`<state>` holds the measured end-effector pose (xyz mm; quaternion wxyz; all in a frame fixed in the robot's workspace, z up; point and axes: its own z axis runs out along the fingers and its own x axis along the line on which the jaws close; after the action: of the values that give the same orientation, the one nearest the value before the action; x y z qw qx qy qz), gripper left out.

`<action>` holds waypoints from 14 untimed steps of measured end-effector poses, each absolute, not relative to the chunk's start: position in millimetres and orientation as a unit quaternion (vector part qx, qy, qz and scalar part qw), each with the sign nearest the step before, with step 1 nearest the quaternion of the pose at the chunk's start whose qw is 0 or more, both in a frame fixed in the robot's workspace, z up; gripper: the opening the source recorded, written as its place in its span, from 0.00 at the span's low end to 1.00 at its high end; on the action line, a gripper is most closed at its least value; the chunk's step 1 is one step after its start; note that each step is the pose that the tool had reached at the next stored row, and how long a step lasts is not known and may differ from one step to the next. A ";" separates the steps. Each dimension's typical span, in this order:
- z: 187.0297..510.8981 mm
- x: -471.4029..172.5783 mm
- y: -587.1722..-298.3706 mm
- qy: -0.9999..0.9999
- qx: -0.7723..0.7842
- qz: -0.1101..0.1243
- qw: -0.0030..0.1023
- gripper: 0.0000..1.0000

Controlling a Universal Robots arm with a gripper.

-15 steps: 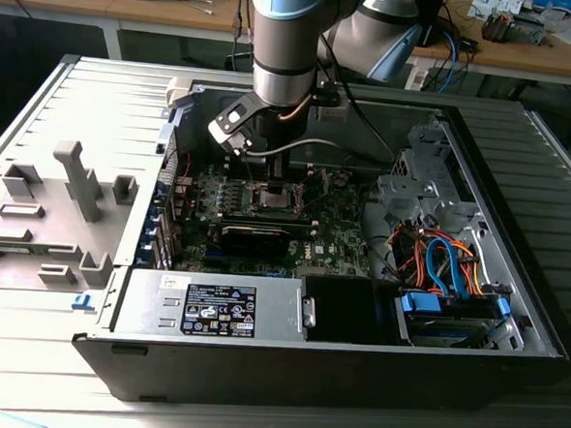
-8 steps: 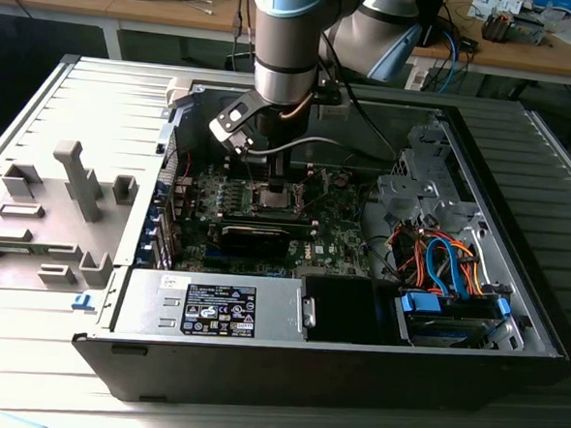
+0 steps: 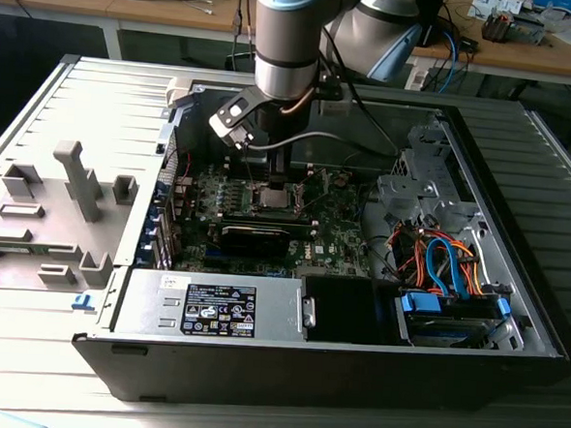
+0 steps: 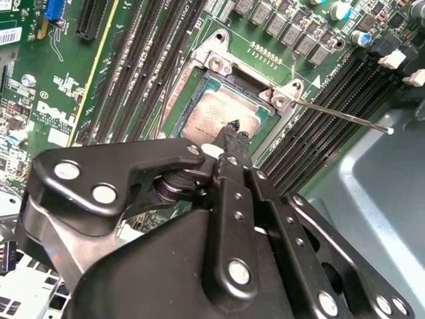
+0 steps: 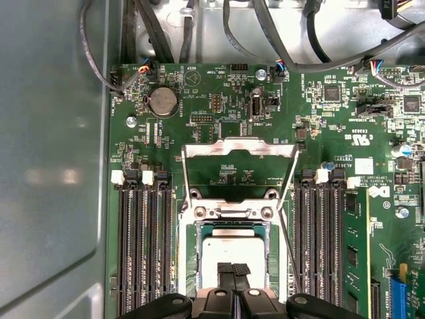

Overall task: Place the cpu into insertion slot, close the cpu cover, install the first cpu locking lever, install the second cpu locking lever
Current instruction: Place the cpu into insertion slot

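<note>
Exterior view first: you see the arm (image 3: 288,40) reaching straight down into the open computer case (image 3: 256,372). The gripper (image 3: 272,182) sits in the middle of the frame, over the green circuit board (image 3: 337,239). I judge it comes in vertically because the case walls and the cables (image 3: 438,262) at the exterior view's right leave room only from above.

In the first wrist view you find the cpu (image 5: 232,251) lying flat inside the insertion slot (image 5: 191,256), grey top up and edges square to the socket, so the first step looks done. The cpu cover (image 5: 239,147) stands tipped up on its hinge, with board visible through its window. Nothing clamps the chip down yet.

The claw is clenched, its fingers (image 4: 232,143) pressed together with nothing between them. Their joined tip is just above or touching the chip's edge, and you cannot tell which. Closed fingers make one narrow probe, better suited to pushing than gripping. In the second wrist view one locking lever (image 4: 339,114) juts free across the memory slots (image 4: 312,143), unlatched, which is why the cover can stand open.
</note>
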<state>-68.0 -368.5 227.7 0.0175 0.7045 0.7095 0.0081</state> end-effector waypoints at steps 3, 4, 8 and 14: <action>229.6 -67.9 -368.5 0.709 0.704 0.008 0.018 0.11; 230.0 -67.9 -368.5 0.709 0.704 0.008 0.018 0.11; 231.9 -67.8 -368.5 0.709 0.704 0.008 0.018 0.11; 235.3 -67.7 -368.6 0.709 0.704 0.008 0.018 0.11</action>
<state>-67.7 -368.6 235.3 0.0175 0.7045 0.7095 0.0081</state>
